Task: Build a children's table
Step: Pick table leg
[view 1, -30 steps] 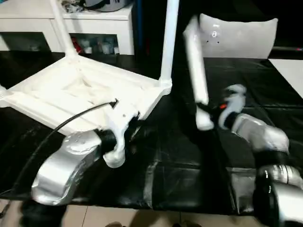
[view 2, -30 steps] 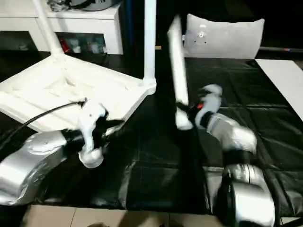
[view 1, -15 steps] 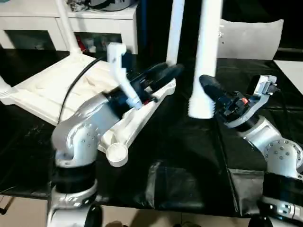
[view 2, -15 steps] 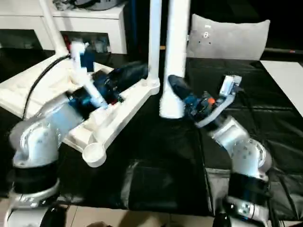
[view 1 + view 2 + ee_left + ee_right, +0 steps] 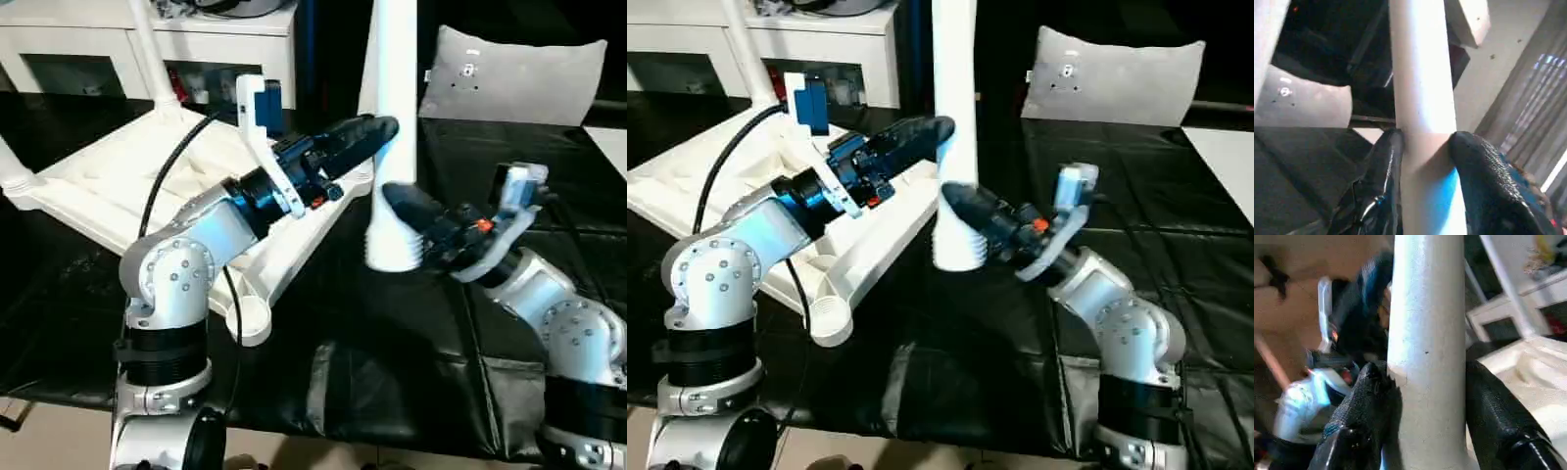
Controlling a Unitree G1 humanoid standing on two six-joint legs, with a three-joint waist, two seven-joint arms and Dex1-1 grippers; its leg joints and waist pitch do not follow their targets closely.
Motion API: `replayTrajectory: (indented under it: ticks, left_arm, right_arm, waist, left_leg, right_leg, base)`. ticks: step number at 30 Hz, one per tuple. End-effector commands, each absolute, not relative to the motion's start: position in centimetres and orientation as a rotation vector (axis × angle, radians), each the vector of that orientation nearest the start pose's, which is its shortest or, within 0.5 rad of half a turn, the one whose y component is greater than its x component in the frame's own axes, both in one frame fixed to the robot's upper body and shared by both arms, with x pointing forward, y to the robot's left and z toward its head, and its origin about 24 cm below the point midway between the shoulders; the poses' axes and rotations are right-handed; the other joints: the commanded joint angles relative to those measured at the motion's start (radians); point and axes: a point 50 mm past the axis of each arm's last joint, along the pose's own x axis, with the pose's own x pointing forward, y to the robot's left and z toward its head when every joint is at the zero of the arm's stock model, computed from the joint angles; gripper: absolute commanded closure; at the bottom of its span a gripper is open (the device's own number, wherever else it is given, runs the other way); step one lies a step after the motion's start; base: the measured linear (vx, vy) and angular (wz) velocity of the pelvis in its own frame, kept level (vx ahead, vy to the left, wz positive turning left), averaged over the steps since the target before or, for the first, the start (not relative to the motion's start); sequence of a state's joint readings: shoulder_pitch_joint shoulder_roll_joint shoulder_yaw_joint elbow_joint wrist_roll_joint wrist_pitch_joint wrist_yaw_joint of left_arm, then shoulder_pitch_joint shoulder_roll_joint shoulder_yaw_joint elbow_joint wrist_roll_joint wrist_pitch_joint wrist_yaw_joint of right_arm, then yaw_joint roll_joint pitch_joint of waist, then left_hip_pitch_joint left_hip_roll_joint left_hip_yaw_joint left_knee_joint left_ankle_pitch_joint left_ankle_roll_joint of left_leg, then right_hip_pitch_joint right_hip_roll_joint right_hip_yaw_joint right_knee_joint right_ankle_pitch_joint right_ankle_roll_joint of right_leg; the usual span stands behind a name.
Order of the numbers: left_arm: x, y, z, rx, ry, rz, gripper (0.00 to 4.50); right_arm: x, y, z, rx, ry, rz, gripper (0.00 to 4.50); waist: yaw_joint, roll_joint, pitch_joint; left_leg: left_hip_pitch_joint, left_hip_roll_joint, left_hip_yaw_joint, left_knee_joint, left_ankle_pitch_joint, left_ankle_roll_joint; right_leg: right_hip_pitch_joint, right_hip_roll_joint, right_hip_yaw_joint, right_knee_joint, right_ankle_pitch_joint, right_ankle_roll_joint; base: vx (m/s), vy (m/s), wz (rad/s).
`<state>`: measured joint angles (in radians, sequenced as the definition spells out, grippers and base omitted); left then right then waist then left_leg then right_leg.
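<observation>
The children's table top (image 5: pixel 127 191) lies upside down and tilted on the black mat, ribs up. Two legs (image 5: pixel 147 49) stand in its far sockets. An empty corner socket (image 5: pixel 250 321) faces the front. A third white leg (image 5: pixel 395 88) stands upright in the air beside the top's right corner. Its ribbed lower end (image 5: pixel 390 253) hangs clear of the mat. My right gripper (image 5: pixel 392 208) is shut on this leg just above that end, its fingers (image 5: pixel 1371 396) on both sides. Higher up, my left gripper (image 5: pixel 384 132) is shut on the same leg, as the left wrist view shows (image 5: pixel 1422 139).
A white cabinet (image 5: pixel 59 44) runs along the back left. A pale cushion-like panel (image 5: pixel 519 73) stands at the back right and a flat white board (image 5: pixel 612 137) lies at the right edge. The black mat (image 5: pixel 392 343) ends at the front edge.
My left arm rose from the top's near edge and closed on the held leg. The right gripper brought that leg upright and leftward, closer to the table top. The camera also shifted.
</observation>
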<state>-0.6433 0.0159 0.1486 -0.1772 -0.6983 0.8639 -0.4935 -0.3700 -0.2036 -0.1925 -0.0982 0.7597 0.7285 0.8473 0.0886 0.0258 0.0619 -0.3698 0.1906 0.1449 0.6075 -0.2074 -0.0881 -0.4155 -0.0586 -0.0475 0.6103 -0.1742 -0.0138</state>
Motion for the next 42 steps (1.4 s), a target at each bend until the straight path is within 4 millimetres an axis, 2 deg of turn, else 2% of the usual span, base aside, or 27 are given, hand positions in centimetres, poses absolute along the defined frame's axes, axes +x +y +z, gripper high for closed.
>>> replayTrajectory:
  ticks: [1,2,6,7,9,11,13,16,19,20,21,24,26,29,30,32,33,36,39,40,41,42]
  left_arm:
    - [30.2,7.0,20.6,-0.468,-0.051,-1.024,2.3]
    - [30.3,7.1,20.3,-0.448,-0.043,-1.006,2.3]
    - [30.6,7.4,19.6,-0.381,-0.029,-0.961,2.3]
    - [30.7,7.6,19.2,-0.306,-0.036,-0.94,2.3]
    - [30.6,8.0,18.7,-0.22,-0.046,-0.943,2.26]
    - [30.7,8.6,18.3,-0.185,-0.034,-0.927,2.23]
    - [30.7,8.8,18.2,-0.192,-0.027,-0.922,1.92]
    - [30.7,9.0,17.9,-0.27,-0.013,-0.938,1.72]
    - [30.7,9.0,17.5,-0.299,-0.008,-0.941,1.41]
    - [30.8,9.0,17.3,-0.286,-0.01,-0.935,1.36]
    - [30.9,8.9,17.1,-0.281,-0.01,-0.928,1.19]
    - [31.0,8.8,16.8,-0.287,-0.011,-0.911,0.97]
    - [31.0,8.5,16.9,-0.353,-0.02,-0.88,0.9]
    - [30.9,8.0,17.1,-0.435,-0.045,-0.856,0.54]
    - [30.9,8.0,17.1,-0.435,-0.045,-0.856,1.08]
    - [30.8,7.6,17.0,-0.434,-0.055,-0.85,1.15]
    - [30.8,7.4,16.8,-0.429,-0.056,-0.84,0.98]
    - [30.9,7.3,16.4,-0.398,-0.054,-0.809,1.65]
    - [31.0,7.5,16.4,-0.4,-0.073,-0.802,1.62]
    - [31.0,7.5,16.4,-0.4,-0.073,-0.802,1.98]
    - [31.0,7.7,16.3,-0.381,-0.077,-0.801,2.14]
    - [31.0,7.7,16.2,-0.372,-0.076,-0.797,2.11]
  right_arm:
    - [28.3,-12.6,13.7,0.48,0.0,1.096,2.61]
    - [28.5,-12.3,13.6,0.431,-0.014,1.072,2.61]
    - [28.8,-11.5,13.8,0.393,-0.055,1.039,2.62]
    - [28.9,-11.4,13.9,0.386,-0.071,1.023,2.62]
    - [29.0,-11.4,13.9,0.357,-0.088,1.006,2.62]
    - [29.0,-11.3,13.8,0.285,-0.114,0.985,2.62]
    - [29.0,-11.2,13.7,0.277,-0.12,0.981,2.62]
    - [28.7,-10.7,12.8,0.147,-0.151,0.955,2.63]
    - [28.5,-10.2,12.1,0.047,-0.172,0.937,2.63]
    - [28.6,-10.1,11.8,-0.005,-0.187,0.911,2.63]
    - [28.7,-10.0,11.5,-0.033,-0.205,0.88,2.63]
    - [29.1,-9.9,11.2,-0.087,-0.252,0.797,2.63]
    - [29.2,-9.7,11.1,-0.081,-0.272,0.756,2.63]
    - [29.2,-9.3,10.7,-0.094,-0.291,0.733,2.63]
    - [29.2,-9.3,10.7,-0.094,-0.291,0.733,2.63]
    - [29.4,-9.2,10.5,-0.089,-0.3,0.713,2.63]
    - [29.5,-9.1,10.5,-0.085,-0.306,0.706,2.63]
    - [29.5,-8.9,10.4,-0.107,-0.319,0.709,2.63]
    - [29.6,-8.9,10.4,-0.102,-0.325,0.7,2.63]
    - [29.6,-8.9,10.4,-0.102,-0.325,0.7,2.63]
    - [29.6,-8.9,10.4,-0.1,-0.326,0.698,2.63]
    - [29.6,-8.9,10.4,-0.099,-0.329,0.698,2.63]
  waist:
    - [0.001,-0.013,-0.071]
    - [0.001,-0.015,-0.072]
    - [-0.001,-0.011,-0.073]
    - [0.0,-0.012,-0.073]
    - [-0.002,-0.008,-0.073]
    - [-0.004,-0.007,-0.073]
    - [-0.005,-0.008,-0.074]
    - [-0.004,-0.008,-0.073]
    - [-0.004,-0.009,-0.073]
    - [-0.005,-0.006,-0.072]
    - [-0.006,-0.008,-0.072]
    - [-0.009,-0.008,-0.07]
    - [-0.011,-0.009,-0.071]
    - [-0.01,-0.01,-0.072]
    - [-0.011,-0.011,-0.073]
    - [-0.012,-0.011,-0.073]
    - [-0.013,-0.012,-0.073]
    - [-0.02,-0.014,-0.072]
    - [-0.025,-0.014,-0.072]
    - [-0.027,-0.013,-0.072]
    - [-0.028,-0.014,-0.071]
    - [-0.029,-0.013,-0.072]
  left_leg:
    - [-0.007,0.015,0.01,-0.065,-0.046,0.032]
    - [-0.005,0.017,0.009,-0.066,-0.054,0.024]
    - [-0.003,0.017,0.008,-0.068,-0.057,0.024]
    - [-0.003,0.018,0.007,-0.068,-0.052,0.026]
    - [-0.002,0.018,0.007,-0.068,-0.059,0.032]
    - [-0.003,0.019,0.008,-0.069,-0.055,0.025]
    - [-0.002,0.018,0.01,-0.068,-0.049,0.021]
    - [-0.001,0.018,0.012,-0.066,-0.063,0.021]
    - [-0.003,0.018,0.011,-0.067,-0.073,0.018]
    - [-0.003,0.017,0.011,-0.068,-0.078,0.018]
    - [-0.003,0.017,0.012,-0.067,-0.082,0.017]
    - [-0.002,0.016,0.012,-0.069,-0.102,0.015]
    - [-0.003,0.017,0.012,-0.069,-0.097,0.018]
    - [-0.005,0.016,0.012,-0.066,-0.086,0.029]
    - [-0.005,0.015,0.012,-0.066,-0.081,0.037]
    - [-0.005,0.016,0.012,-0.066,-0.083,0.047]
    - [-0.005,0.017,0.012,-0.066,-0.091,0.048]
    - [-0.006,0.016,0.012,-0.067,-0.1,0.049]
    - [-0.007,0.015,0.011,-0.066,-0.102,0.051]
    - [-0.007,0.016,0.011,-0.067,-0.098,0.053]
    - [-0.006,0.016,0.011,-0.067,-0.101,0.055]
    - [-0.006,0.016,0.011,-0.066,-0.101,0.057]
  right_leg:
    - [0.063,-0.058,0.032,-0.082,-0.276,-0.13]
    - [0.063,-0.06,0.033,-0.082,-0.291,-0.122]
    - [0.063,-0.059,0.034,-0.077,-0.259,-0.128]
    - [0.063,-0.058,0.034,-0.076,-0.239,-0.132]
    - [0.062,-0.058,0.035,-0.075,-0.234,-0.131]
    - [0.062,-0.058,0.035,-0.073,-0.221,-0.132]
    - [0.063,-0.058,0.036,-0.069,-0.195,-0.146]
    - [0.062,-0.059,0.037,-0.068,-0.197,-0.155]
    - [0.062,-0.06,0.038,-0.07,-0.211,-0.151]
    - [0.063,-0.059,0.037,-0.07,-0.216,-0.15]
    - [0.059,-0.059,0.037,-0.073,-0.228,-0.145]
    - [0.06,-0.059,0.038,-0.076,-0.26,-0.14]
    - [0.062,-0.058,0.039,-0.074,-0.242,-0.147]
    - [0.065,-0.056,0.038,-0.07,-0.194,-0.162]
    - [0.065,-0.055,0.038,-0.069,-0.184,-0.162]
    - [0.065,-0.055,0.038,-0.068,-0.184,-0.159]
    - [0.065,-0.056,0.038,-0.069,-0.193,-0.158]
    - [0.065,-0.055,0.037,-0.072,-0.215,-0.151]
    - [0.067,-0.056,0.037,-0.072,-0.216,-0.148]
    - [0.066,-0.055,0.038,-0.071,-0.207,-0.151]
    - [0.066,-0.055,0.037,-0.071,-0.207,-0.152]
    - [0.066,-0.055,0.037,-0.07,-0.204,-0.153]
  base:
    - [0.0,0.0,0.0]
    - [0.0,0.0,0.0]
    - [0.0,0.0,0.0]
    - [0.0,0.0,0.0]
    - [0.0,0.0,0.0]
    - [0.0,0.0,0.0]
    - [0.0,0.0,0.0]
    - [0.0,0.0,0.0]
    - [0.0,0.0,0.0]
    - [0.0,0.0,0.0]
    - [0.0,0.0,0.0]
    - [0.0,0.0,0.0]
    - [0.0,0.0,0.0]
    - [0.0,0.0,0.0]
    - [0.0,0.0,0.0]
    - [0.0,0.0,0.0]
    - [0.0,0.0,0.0]
    - [0.0,0.0,0.0]
    - [0.0,0.0,0.0]
    - [0.0,0.0,0.0]
    - [0.0,0.0,0.0]
    - [0.0,0.0,0.0]
